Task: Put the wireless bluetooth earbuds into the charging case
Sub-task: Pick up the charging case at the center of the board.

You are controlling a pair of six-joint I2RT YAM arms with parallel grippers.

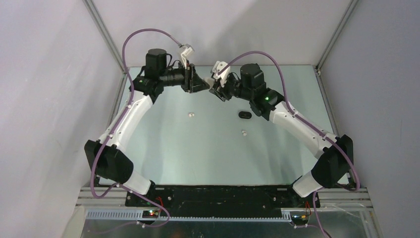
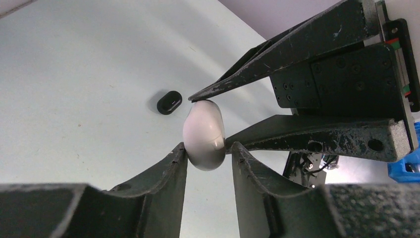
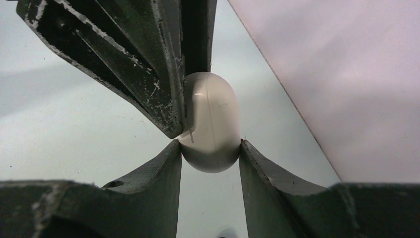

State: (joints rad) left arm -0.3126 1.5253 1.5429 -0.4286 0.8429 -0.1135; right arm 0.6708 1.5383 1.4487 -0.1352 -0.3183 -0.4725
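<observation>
1. 2 grippers meet on one thing. The left gripper (image 2: 208, 147) is closing on one end of the white charging case (image 2: 204, 134) and does not yet touch it on both sides. The right gripper (image 3: 209, 144) pinches the same case from the opposite direction. You hold it in the air above the table (image 1: 163, 139).
2. Take the black case (image 1: 244, 115), which lies on the table, as your mark. The white charging case hangs beyond it, toward the far wall and a little to the left-arm side.
3. 1 white earbud (image 1: 243, 132) lies near the black case, on the side of the arm bases. The other white earbud (image 1: 190, 114) lies well apart from the black case, on the left-arm side. I cannot find any black earbuds in these views.
4. The lid of the white charging case looks shut, and only a thin seam shows. So I judge that no bud is inserted yet and that the lid must be opened first.
5. The case seems to me light, stiff and glossy, with a rounded shell. Such a shape can slip or turn between flat fingers. Grip it across its broad sides, 1 gripper on each side of the seam, and do not squeeze hard.
6. The buds are tiny and smooth, and I expect that they roll away easily. Take each one across its middle, with the fingertips low to the table.
</observation>
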